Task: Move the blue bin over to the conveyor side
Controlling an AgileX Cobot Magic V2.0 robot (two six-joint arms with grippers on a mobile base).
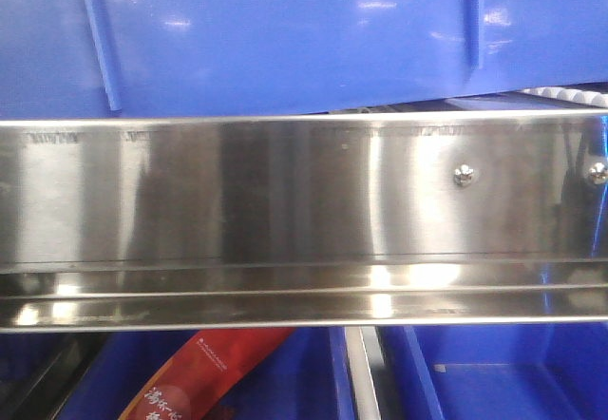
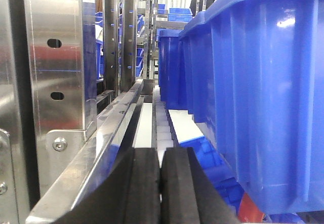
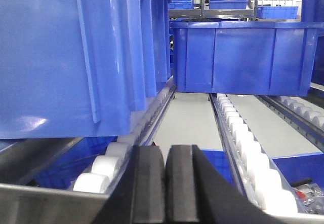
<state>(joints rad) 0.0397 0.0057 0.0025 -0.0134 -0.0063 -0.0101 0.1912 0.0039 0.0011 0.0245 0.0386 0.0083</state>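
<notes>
The blue bin fills the top of the front view, a glossy wall with two raised ribs behind a steel rail. In the left wrist view it stands close on the right of my left gripper, which is shut and empty, apart from the bin. In the right wrist view the bin rests on white rollers at the left, above and left of my right gripper, also shut and empty. The dark-grey belt with the red frame is out of view.
A shiny steel rail with screws crosses the front view. Below it are other blue tubs and a red packet. A second blue bin sits further back on roller tracks. A perforated steel upright stands at left.
</notes>
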